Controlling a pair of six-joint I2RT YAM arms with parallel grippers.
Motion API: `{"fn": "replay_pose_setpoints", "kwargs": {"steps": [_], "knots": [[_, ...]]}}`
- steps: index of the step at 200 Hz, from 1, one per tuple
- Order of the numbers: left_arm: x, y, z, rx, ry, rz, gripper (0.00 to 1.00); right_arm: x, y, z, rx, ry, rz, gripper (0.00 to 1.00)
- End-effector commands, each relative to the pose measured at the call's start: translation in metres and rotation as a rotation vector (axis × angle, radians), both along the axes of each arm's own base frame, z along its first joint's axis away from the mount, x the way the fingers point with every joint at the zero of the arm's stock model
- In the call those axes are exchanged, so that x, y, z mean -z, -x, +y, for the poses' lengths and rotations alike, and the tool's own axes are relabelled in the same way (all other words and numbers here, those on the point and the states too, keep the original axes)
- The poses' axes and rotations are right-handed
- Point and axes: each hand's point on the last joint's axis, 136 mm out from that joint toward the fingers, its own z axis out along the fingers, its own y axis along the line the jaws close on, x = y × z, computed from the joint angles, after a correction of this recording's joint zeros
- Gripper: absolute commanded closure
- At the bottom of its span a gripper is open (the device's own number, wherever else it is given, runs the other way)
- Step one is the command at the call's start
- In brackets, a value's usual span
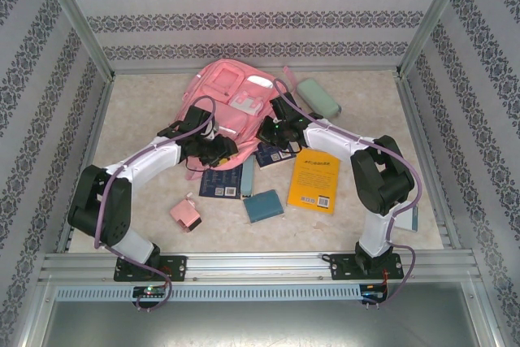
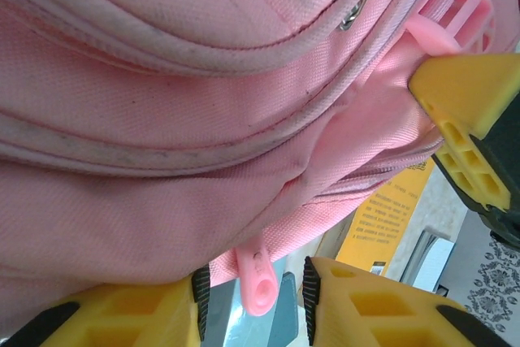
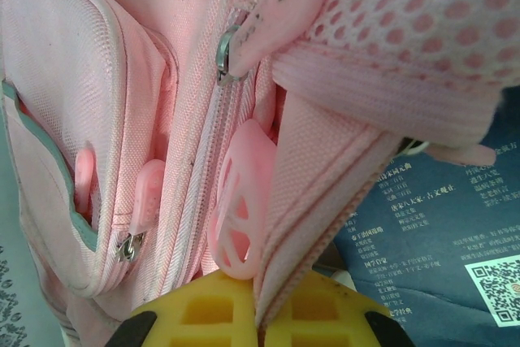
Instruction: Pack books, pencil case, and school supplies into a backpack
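Finding: the backpack (image 1: 231, 95) lies at the far middle of the desk (image 1: 146, 201). Its pink zipper pull (image 2: 256, 278) hangs directly between my left jaws, with its long axis running along the gap (closing should pinch it across its flat, I judge). Left jaws stand apart and grip nothing yet. Right jaws are together, clamped on the backpack's edge seam close by. The books (image 1: 221, 182) lie unpacked on the desk.

backpack (image 1: 223, 87): pink | book (image 1: 315, 180): yellow-orange | pencil case (image 1: 318, 97): seemingly mint
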Motion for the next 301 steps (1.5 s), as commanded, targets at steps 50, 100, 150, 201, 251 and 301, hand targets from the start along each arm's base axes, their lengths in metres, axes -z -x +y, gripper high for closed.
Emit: {"fn": "replay_pose_setpoints", "kwargs": {"steps": [50,100,150,201,251,301], "knots": [[0.022,-0.003,-0.017,0.005,-0.001,0.024,0.66,-0.007,-0.002,0.01,-0.02,-0.005,-0.046,1.0],[0.041,0.001,-0.017,-0.009,-0.046,0.064,0.73,-0.007,-0.001,0.013,-0.025,-0.007,-0.046,1.0],[0.042,-0.012,-0.018,-0.063,-0.033,0.045,0.74,-0.005,0.001,0.015,-0.029,-0.006,-0.04,1.0],[0.037,-0.016,-0.015,-0.085,-0.054,0.038,0.98,-0.005,0.003,0.012,-0.028,0.001,-0.041,1.0],[0.026,0.003,0.02,-0.07,-0.251,0.061,1.0,-0.008,-0.001,0.002,-0.012,0.016,-0.054,1.0],[0.028,0.039,0.085,-0.021,-0.532,0.156,1.0,-0.015,-0.01,-0.022,0.024,0.04,-0.08,1.0]]}}
